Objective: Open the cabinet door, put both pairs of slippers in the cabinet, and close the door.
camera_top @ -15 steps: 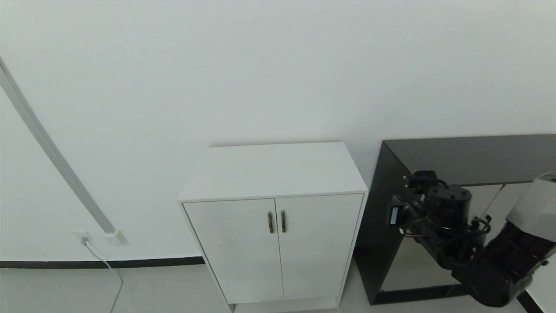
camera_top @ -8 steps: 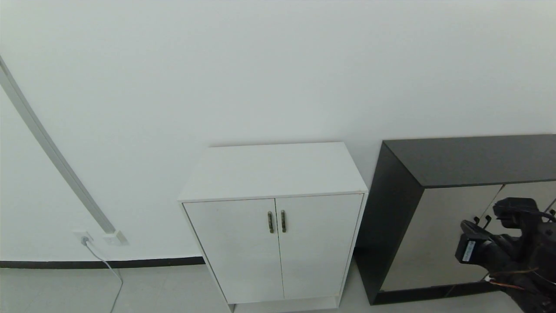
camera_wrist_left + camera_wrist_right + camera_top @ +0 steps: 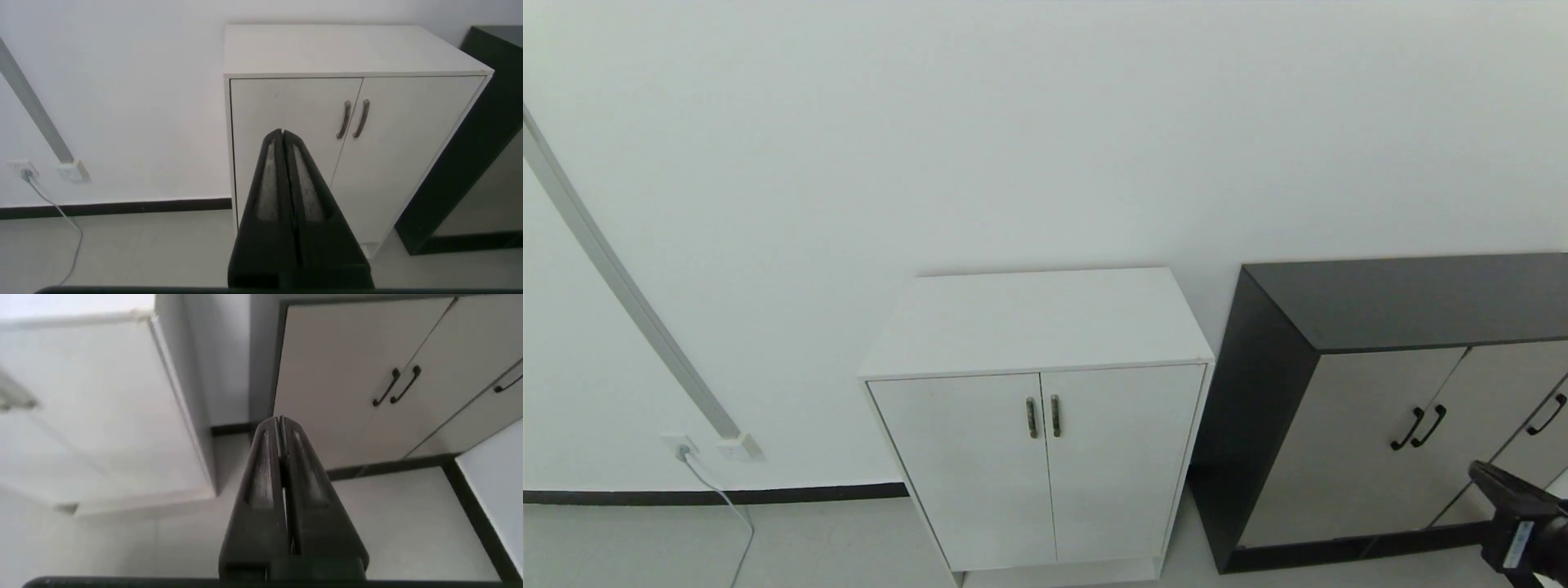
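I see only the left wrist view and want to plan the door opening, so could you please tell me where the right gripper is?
Observer: The right gripper sits low at the head view's right edge, in front of the black cabinet, shut and holding nothing.
Operator: Thank you. Is that black cabinet closed too?
Observer: Yes, its grey doors are shut, with black handles side by side.
Operator: And where does the right gripper point?
Observer: Toward the floor between the white cabinet and the black cabinet.
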Tool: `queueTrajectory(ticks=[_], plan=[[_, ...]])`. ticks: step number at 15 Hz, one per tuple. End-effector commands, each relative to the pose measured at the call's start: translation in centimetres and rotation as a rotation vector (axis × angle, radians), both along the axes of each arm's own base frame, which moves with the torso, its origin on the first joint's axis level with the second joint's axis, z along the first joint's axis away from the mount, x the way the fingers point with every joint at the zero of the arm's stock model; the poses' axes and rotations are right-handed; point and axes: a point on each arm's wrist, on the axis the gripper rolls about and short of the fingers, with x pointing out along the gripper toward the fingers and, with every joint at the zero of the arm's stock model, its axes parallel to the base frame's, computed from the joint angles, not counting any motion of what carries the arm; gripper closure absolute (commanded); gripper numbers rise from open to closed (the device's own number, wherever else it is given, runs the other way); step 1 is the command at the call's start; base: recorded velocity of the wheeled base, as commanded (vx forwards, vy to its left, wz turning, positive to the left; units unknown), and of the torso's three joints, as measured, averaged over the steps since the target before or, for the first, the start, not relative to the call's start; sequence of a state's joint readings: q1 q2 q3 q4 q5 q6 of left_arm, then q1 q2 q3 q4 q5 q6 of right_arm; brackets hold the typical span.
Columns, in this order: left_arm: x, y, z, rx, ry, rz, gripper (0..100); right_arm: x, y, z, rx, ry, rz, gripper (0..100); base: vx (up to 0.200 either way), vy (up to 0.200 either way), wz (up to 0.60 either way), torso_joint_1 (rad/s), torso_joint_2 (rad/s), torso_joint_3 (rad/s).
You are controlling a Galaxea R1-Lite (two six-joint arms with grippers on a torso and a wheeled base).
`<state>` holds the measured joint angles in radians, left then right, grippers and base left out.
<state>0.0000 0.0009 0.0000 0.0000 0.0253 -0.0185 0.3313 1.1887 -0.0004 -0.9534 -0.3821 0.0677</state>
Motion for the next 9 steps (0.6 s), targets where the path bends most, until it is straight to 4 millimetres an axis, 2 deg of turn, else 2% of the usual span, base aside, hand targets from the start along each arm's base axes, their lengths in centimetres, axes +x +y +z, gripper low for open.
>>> queueTrajectory(ticks=[1, 3, 9], plan=[[0.0, 0.0, 0.0, 0.0, 0.001, 0.001, 100, -3.9, -1.1, 0.9, 0.042, -0.073, 0.092, 100, 0.0, 0.0, 0.0, 0.0, 0.0, 0.0], [0.0, 0.0, 0.0, -0.001, 0.001, 0.001, 100, -6.2, -1.7, 0.2, 0.04, -0.041, 0.183, 100, 0.0, 0.0, 0.0, 0.0, 0.0, 0.0], [0.0, 0.0, 0.0, -0.001, 0.001, 0.001, 100, -9.3, -2.6, -2.5, 0.013, 0.099, 0.23, 100, 0.0, 0.0, 0.0, 0.0, 0.0, 0.0]])
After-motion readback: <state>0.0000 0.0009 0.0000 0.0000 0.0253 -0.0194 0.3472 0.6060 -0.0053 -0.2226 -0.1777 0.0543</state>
